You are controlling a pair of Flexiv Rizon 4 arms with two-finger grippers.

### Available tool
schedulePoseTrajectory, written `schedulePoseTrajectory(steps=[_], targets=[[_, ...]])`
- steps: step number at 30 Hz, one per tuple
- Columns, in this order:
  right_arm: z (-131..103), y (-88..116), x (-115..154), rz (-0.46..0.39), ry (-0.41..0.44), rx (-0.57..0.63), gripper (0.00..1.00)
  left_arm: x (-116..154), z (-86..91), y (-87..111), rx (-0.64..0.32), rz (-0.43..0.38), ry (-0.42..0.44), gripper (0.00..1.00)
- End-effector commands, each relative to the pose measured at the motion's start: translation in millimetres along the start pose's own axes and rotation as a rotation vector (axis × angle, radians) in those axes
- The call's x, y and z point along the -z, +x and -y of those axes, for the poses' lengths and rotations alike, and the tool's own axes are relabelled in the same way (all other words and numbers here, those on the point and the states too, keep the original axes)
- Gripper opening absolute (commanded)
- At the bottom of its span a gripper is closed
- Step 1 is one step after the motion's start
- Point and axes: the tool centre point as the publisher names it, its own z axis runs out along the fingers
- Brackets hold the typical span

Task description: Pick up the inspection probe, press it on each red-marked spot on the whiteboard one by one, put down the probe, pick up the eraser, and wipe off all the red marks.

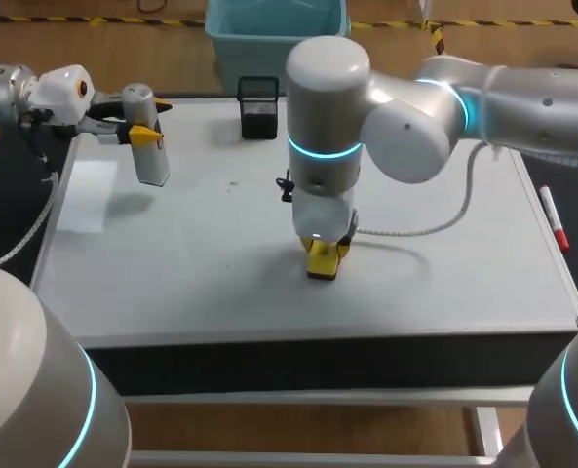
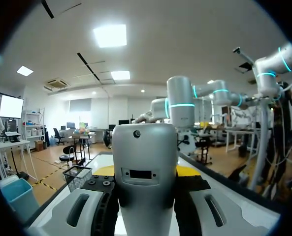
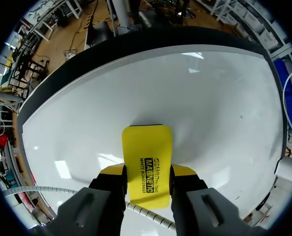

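Right hand [image 3: 147, 173] clamps yellow eraser [image 3: 146, 147] on whiteboard [image 1: 201, 253] mid-frame, left hand [image 1: 138, 133] grips inspection probe [image 1: 152, 161] upper left; tilting eraser risks patchy wiping.

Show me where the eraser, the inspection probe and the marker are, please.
eraser [image 3: 146, 152]: right wrist view, middle of its yellow face.
inspection probe [image 1: 153, 166]: head view, its pale lower body.
marker [image 1: 553, 216]: head view, middle of its barrel.
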Motion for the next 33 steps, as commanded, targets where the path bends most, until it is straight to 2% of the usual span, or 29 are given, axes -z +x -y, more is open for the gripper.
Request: schedulePoseTrajectory(steps=[1, 33], targets=[[1, 7, 2, -0.007, 0.009, -0.007, 0.0, 1, 0.9, -1.0, 0.001, -0.004, 0.0, 0.0], [22, 73, 4, -0.035, 0.026, -0.128, 0.0, 1, 0.9, -1.0, 0.001, -0.004, 0.0, 0.0]])
